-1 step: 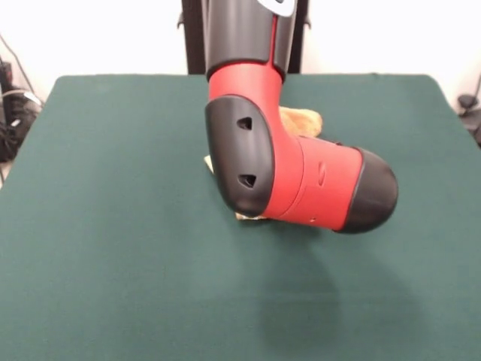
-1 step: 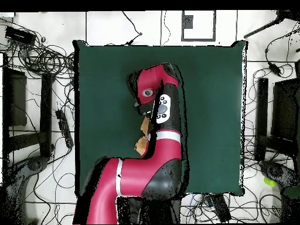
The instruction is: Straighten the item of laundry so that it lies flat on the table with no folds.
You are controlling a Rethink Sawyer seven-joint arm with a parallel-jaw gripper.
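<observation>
**Towel bunched under the arm, flattening not yet evident**

I cannot tell the state of the fingers: the arm's own bulk hides them in both views, so whether they hold cloth is unknown. Working outward, the red and black arm [image 1: 301, 177] hangs low over the middle of the table [image 1: 113, 263]. The towel [image 1: 301, 119] peeks out at about one o'clock from the elbow in the front view, with a pale scrap at nine o'clock. Overhead, only a narrow tan strip [image 2: 142, 137] shows beside the arm. By my judgement it looks heaped, so spreading and smoothing remain.
</observation>
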